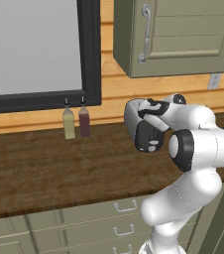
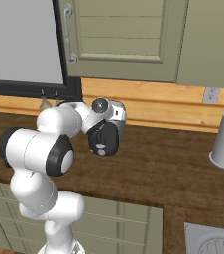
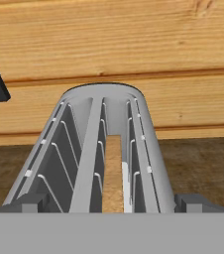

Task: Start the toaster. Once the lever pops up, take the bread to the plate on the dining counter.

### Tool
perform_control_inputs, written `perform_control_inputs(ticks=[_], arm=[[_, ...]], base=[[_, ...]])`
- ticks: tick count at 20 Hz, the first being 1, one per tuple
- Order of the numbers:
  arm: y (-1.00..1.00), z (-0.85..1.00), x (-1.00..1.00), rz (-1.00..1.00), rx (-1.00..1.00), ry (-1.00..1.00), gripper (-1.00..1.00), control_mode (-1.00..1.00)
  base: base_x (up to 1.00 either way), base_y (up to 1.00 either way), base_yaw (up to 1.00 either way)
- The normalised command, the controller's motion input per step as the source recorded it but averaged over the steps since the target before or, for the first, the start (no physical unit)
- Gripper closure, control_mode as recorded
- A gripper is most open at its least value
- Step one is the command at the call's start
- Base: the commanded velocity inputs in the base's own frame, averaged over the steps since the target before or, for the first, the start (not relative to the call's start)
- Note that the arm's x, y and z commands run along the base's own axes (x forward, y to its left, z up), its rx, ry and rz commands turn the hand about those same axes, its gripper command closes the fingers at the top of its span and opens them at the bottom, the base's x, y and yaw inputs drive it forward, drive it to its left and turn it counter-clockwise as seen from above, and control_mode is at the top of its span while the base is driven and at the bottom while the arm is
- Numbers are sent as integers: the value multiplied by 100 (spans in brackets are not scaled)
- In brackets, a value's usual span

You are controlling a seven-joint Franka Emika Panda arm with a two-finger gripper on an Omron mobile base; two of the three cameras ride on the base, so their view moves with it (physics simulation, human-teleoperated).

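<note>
One bread (image 3: pixel 113 173) in toaster (image 3: pixel 104 99), below open claw (image 3: pixel 112 202)

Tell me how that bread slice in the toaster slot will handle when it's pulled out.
The bread looks thin and flat, standing on edge in the toaster, so it is probably light. Its slot is narrow and lined with wire guides, so it may snag if lifted crooked. Its tan surface looks matte, likely not slippery.
</note>
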Motion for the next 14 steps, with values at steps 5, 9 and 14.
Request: perform_control_inputs(ticks=[5, 9, 14], arm=[[0, 0, 0, 0, 0, 0, -100, -100], [0, 0, 0, 0, 0, 0, -100, -100], [0, 0, 0, 0, 0, 0, -100, -100]], base=[[0, 0, 0], [0, 0, 0], [0, 0, 0]])
